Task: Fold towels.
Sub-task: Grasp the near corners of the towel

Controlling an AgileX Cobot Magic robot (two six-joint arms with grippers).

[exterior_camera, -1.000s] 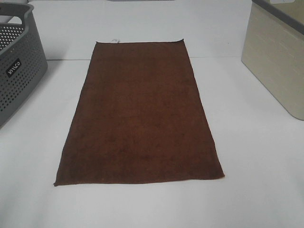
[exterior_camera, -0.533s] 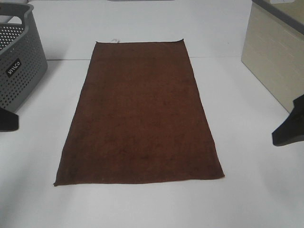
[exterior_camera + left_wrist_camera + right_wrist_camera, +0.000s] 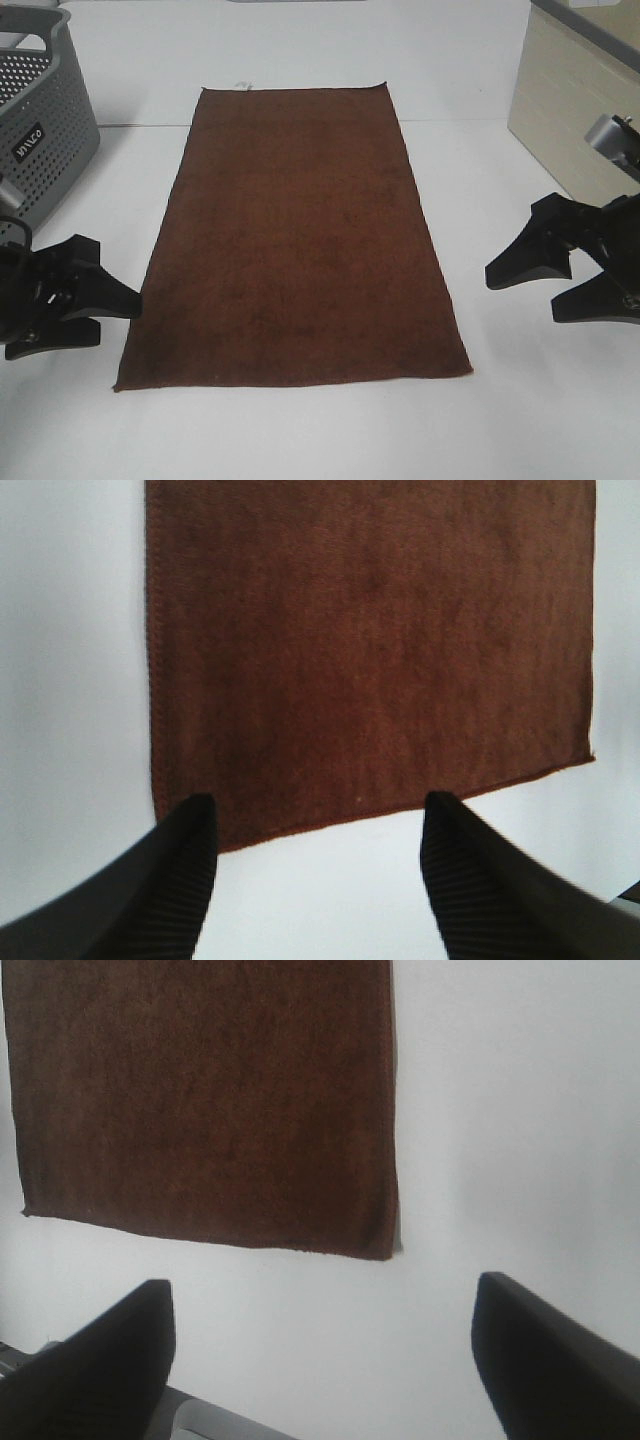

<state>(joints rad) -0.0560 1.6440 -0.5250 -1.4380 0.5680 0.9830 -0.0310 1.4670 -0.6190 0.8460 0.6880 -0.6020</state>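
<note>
The dark brown towel (image 3: 300, 240) lies flat and unfolded on the white table (image 3: 300, 430), its long side running away from me. A small white tag (image 3: 241, 85) sits on its far short edge. My left gripper (image 3: 115, 320) is open and empty, just left of the towel's near left corner. My right gripper (image 3: 522, 298) is open and empty, right of the near right corner and apart from it. The left wrist view shows the open left gripper (image 3: 312, 825) over the towel's (image 3: 370, 650) near edge. The right wrist view shows the open right gripper (image 3: 320, 1300) short of the towel's (image 3: 200, 1100) corner.
A grey perforated basket (image 3: 35, 130) stands at the far left of the table. A beige bin (image 3: 585, 130) stands at the far right, just behind my right arm.
Both arms have come into view from the sides and moved inward toward the towel's near corners. The towel has not moved.
</note>
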